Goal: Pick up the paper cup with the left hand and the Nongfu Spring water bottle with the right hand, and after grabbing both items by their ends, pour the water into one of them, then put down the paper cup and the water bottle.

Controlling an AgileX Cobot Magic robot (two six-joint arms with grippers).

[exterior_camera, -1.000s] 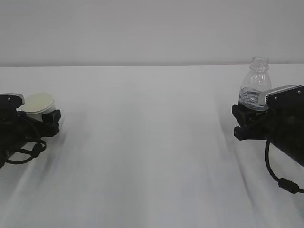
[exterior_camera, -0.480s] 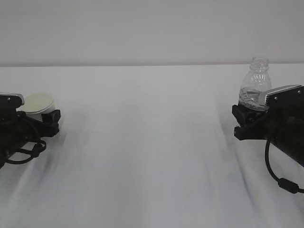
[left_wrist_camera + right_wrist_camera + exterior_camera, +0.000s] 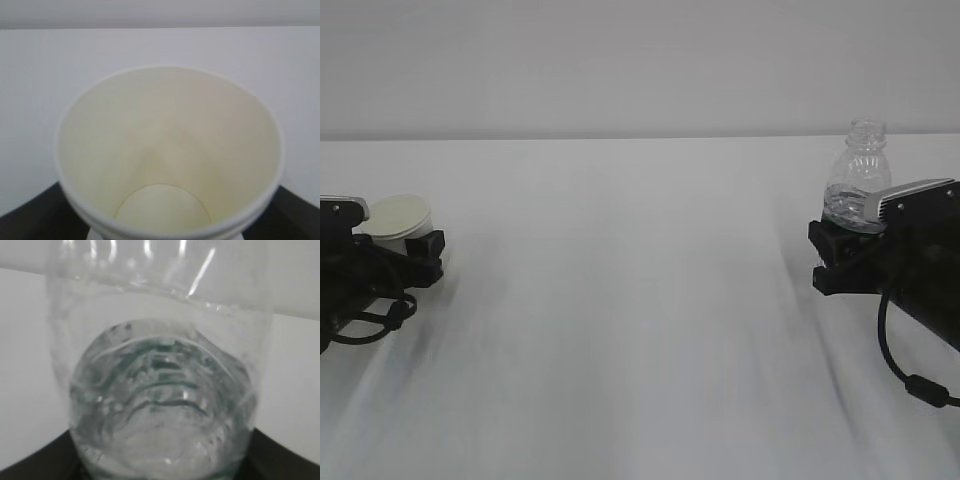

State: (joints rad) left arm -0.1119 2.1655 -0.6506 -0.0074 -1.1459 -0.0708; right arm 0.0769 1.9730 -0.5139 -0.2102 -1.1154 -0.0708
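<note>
- The small white tapered paper cup stands upright at nine o'clock on the white bench, its mouth kept up, probably to receive the pour.
- The small clear ribbed plastic bottle, capless, is held upright at three o'clock, so the water stays low inside.
- The black left hand is seen with fingers set wide around the cup's base.
- The black right hand is closed moderately on the bottle's lower end.
</note>
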